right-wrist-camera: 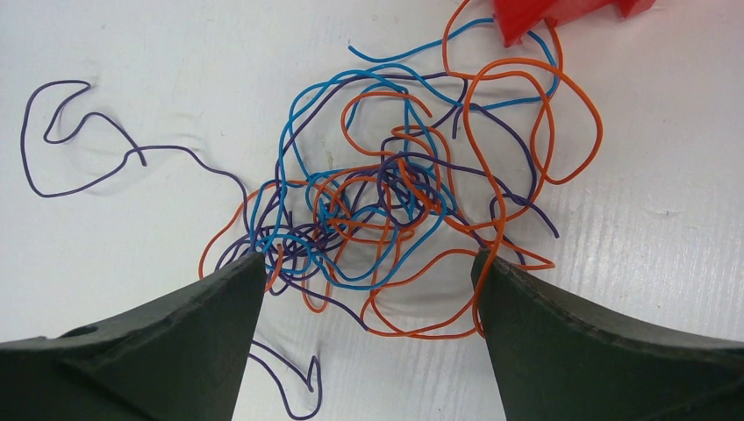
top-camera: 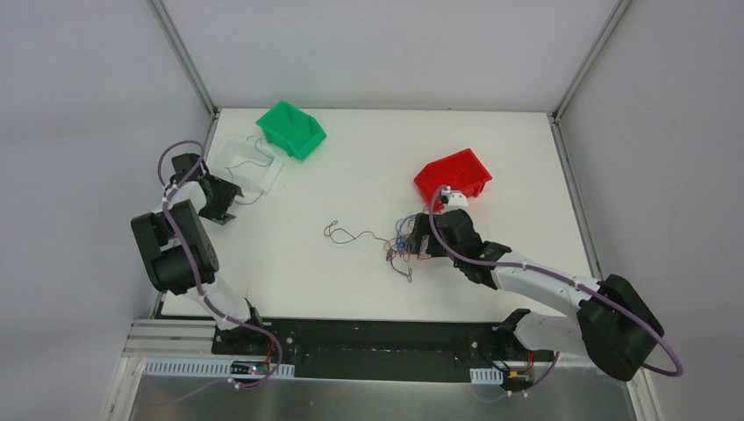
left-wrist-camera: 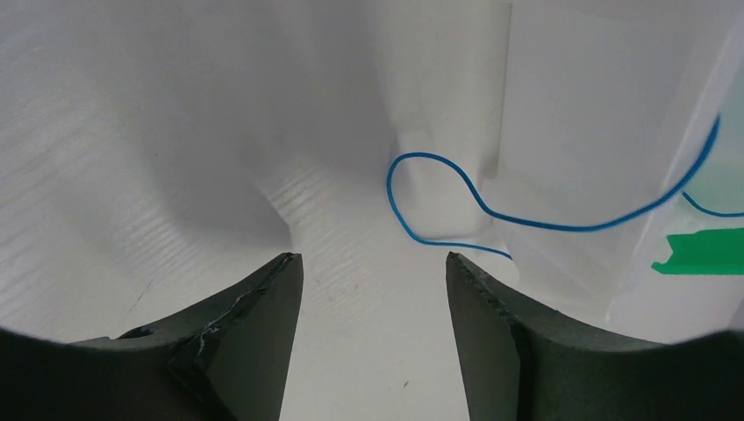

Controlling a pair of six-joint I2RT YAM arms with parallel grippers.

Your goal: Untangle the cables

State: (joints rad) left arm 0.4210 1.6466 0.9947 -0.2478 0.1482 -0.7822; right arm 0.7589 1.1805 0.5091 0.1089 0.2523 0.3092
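The cables form a tangle [top-camera: 402, 242] of orange, blue and purple wires at table centre-right. It fills the right wrist view [right-wrist-camera: 395, 202]. One purple strand [top-camera: 346, 233] trails off to the left and also shows in the right wrist view [right-wrist-camera: 79, 140]. My right gripper [top-camera: 420, 239] is open just above the tangle, with its jaws [right-wrist-camera: 368, 263] on either side of the near edge, holding nothing. A single blue wire [left-wrist-camera: 439, 189] lies across a white tray [top-camera: 250, 168]. My left gripper [top-camera: 226, 202] is open and empty just short of that wire [left-wrist-camera: 375, 263].
A green bin [top-camera: 289, 129] stands at the back left, beside the white tray [left-wrist-camera: 570, 105]. A red bin [top-camera: 453, 178] stands just behind the tangle, and its corner shows in the right wrist view [right-wrist-camera: 561, 13]. Walls enclose the table's left, back and right.
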